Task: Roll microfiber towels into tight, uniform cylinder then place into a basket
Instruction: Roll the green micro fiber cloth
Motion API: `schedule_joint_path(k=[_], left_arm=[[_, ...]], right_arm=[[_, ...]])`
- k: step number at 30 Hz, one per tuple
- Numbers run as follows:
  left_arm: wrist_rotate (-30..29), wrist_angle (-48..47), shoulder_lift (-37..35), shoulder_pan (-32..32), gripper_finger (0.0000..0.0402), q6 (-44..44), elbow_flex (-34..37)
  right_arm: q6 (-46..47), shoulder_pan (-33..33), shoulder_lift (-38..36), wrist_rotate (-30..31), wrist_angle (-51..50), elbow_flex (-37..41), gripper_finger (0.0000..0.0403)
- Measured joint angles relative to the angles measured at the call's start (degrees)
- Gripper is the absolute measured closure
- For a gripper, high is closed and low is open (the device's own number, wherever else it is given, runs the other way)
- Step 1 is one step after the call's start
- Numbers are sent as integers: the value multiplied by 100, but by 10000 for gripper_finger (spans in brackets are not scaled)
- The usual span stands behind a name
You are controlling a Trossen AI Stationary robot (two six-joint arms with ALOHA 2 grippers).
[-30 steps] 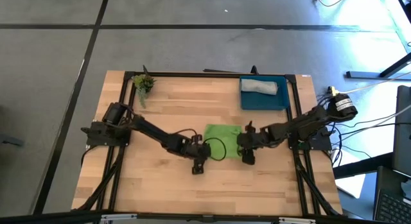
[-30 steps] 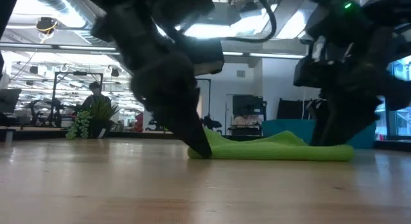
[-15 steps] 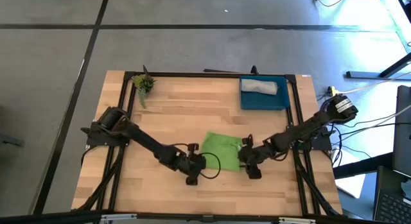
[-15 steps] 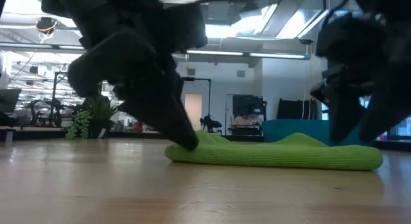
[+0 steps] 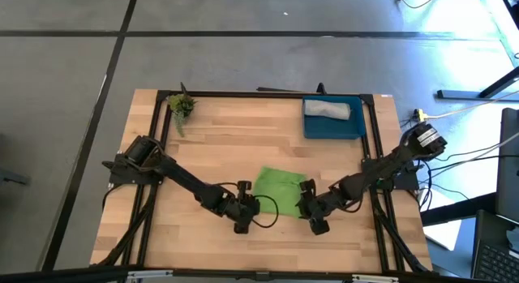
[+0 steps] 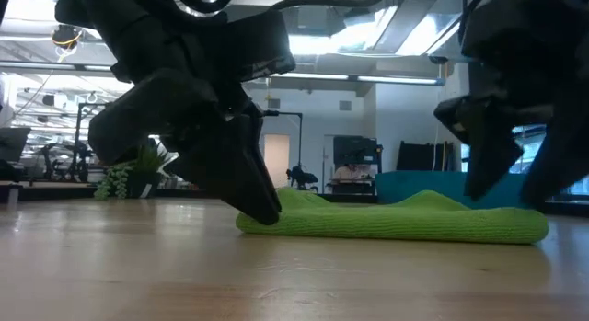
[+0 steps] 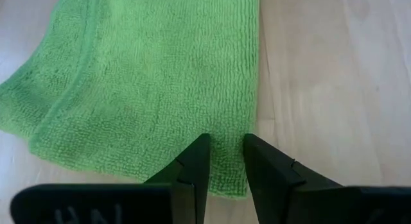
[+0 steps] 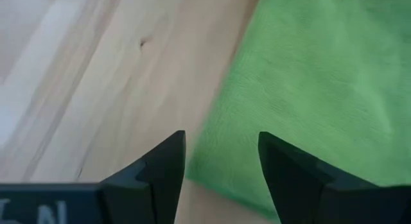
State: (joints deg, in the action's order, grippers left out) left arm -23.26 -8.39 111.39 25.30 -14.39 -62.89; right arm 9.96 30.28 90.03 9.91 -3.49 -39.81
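Two grippers low at the near edge of the green towel (image 5: 278, 186), mid-bench (image 5: 211, 145). Left gripper (image 7: 225, 161) fingers part open at the towel's near hem. Right gripper (image 8: 221, 161) fingers parted, straddling the near right corner. Grey towel (image 5: 328, 109) lies in the basket (image 5: 332, 126), far right.

The table (image 5: 219, 145) is made of light wood with a black frame around it. A small green plant (image 5: 181, 105) sits at one far corner. The floor (image 5: 73, 88) is grey with dark lines across it. Cables (image 5: 462, 165) lie on the floor at one side. Bright light falls on the floor at one corner. Behind the table is a big room with long ceiling lights (image 6: 368, 79) and a pale wall (image 6: 322, 128). Dark machines (image 6: 354, 155) stand far back.
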Motion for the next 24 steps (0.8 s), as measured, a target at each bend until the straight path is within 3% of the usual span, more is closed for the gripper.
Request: schedule_joint_path(k=[9,24], left_arm=[[181,-3,1,2,315,151,0],[-15,1,-22,195,311,254,-4]], right_arm=[[-70,0,779,38,453,-17,205],[27,2,843,183,442,-17,205]])
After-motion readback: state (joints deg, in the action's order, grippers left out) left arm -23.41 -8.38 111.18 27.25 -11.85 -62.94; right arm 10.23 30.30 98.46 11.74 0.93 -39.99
